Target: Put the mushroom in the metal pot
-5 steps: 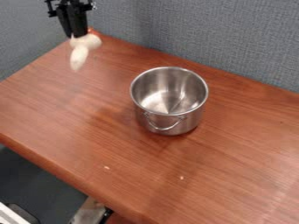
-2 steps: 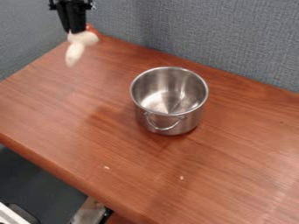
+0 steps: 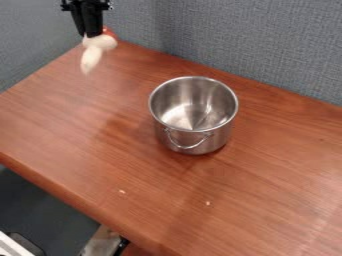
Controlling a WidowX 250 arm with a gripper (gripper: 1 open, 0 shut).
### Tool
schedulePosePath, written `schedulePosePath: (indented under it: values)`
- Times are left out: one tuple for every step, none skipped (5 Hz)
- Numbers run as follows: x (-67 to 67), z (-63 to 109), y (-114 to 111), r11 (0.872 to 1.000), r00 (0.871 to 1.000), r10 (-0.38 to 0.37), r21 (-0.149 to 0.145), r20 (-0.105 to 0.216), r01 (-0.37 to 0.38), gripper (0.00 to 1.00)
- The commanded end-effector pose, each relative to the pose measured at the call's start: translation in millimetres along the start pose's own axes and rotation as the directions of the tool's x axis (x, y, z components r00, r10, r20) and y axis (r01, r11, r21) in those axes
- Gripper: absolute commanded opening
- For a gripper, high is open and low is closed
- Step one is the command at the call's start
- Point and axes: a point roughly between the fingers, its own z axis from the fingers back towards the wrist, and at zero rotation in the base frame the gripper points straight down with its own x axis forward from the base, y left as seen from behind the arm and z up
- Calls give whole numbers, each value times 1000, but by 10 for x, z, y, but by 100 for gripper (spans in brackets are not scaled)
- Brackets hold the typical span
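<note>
The mushroom [image 3: 92, 52] hangs above the table's far left corner, its cream stem pointing down and a bit of reddish cap showing at the top. My black gripper [image 3: 88, 30] is at the top left edge of the view, shut on the mushroom's upper end. The metal pot [image 3: 194, 113] stands upright in the middle of the table, shiny and empty, with a small loop handle on its near side. The pot lies well to the right of and nearer than the gripper.
The brown wooden table [image 3: 94, 140] runs diagonally, its near edge dropping off at the lower left. A grey fabric wall [image 3: 241, 40] stands behind it. Some pale equipment shows below the table edge at the bottom left.
The gripper and mushroom have shifted only slightly, a little up and to the right in the picture. The pot has not moved.
</note>
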Motion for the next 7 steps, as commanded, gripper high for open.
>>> schedulePosePath:
  values:
    - [-63, 53, -105, 1000, 996, -10, 17, 88, 8, 0]
    - [-240, 75, -262, 1000, 989, -3, -12, 147, 4, 0]
    - [-299, 52, -217, 1000, 980, 15, -23, 200, -11, 0]
    - [-289, 157, -270, 999, 976, 41, 3, 215, -43, 0]
    - [-253, 176, -314, 998, 977, 52, 22, 209, -58, 0]
    - [-142, 182, -229, 994, 968, 104, -11, 229, -105, 100]
    - [-28, 51, -138, 987, 963, 154, -2, 222, -158, 100]
